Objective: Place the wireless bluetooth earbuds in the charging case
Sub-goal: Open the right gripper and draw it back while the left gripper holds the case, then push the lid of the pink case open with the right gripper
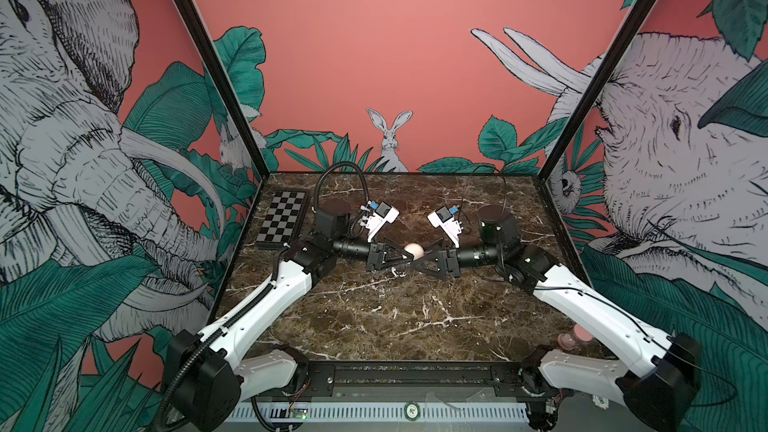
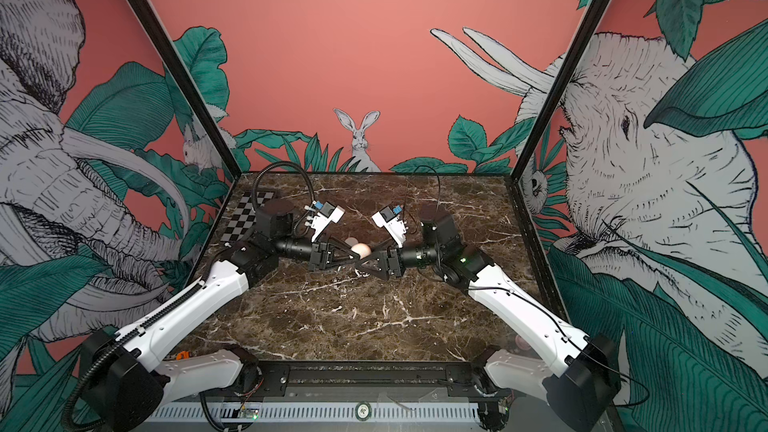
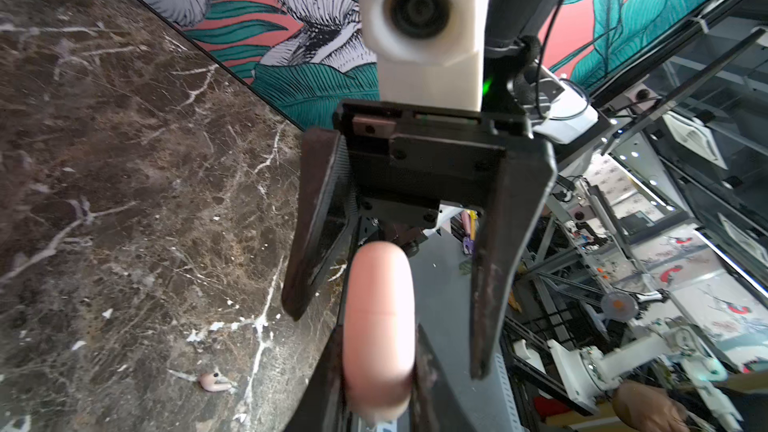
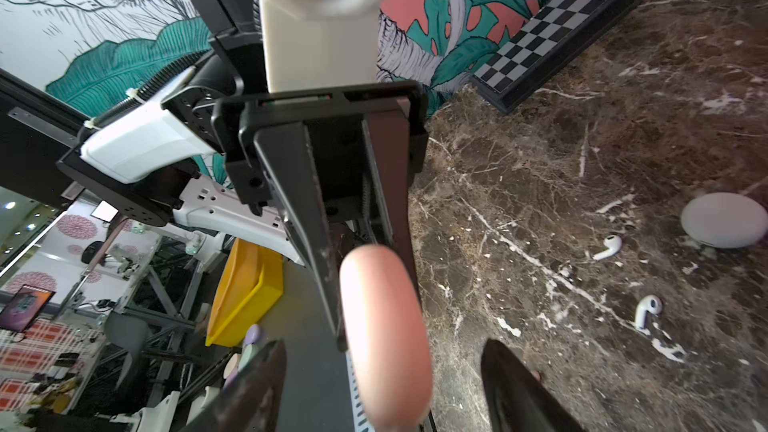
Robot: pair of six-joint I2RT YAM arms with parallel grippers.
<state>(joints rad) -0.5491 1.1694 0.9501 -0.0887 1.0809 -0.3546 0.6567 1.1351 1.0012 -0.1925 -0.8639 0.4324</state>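
A closed round pink charging case [image 3: 378,326] is held edge-on above the marble, with my left gripper [image 3: 378,347] shut on it. In both top views the case [image 1: 414,250] [image 2: 360,250] sits mid-table where the two grippers meet. My right gripper [image 4: 384,344] is open; its fingers [image 4: 257,384] stand on either side of the case [image 4: 386,334], well apart from it. Two white earbuds [image 4: 607,247] [image 4: 647,310] lie loose on the marble. A pink earbud [image 3: 214,382] lies on the marble below the grippers.
A white round case [image 4: 724,220] rests beyond the white earbuds, also seen in a top view [image 2: 351,241]. A checkerboard [image 1: 284,218] lies at the back left by the wall. A pink object [image 1: 577,336] sits at the front right, partly hidden behind the right arm.
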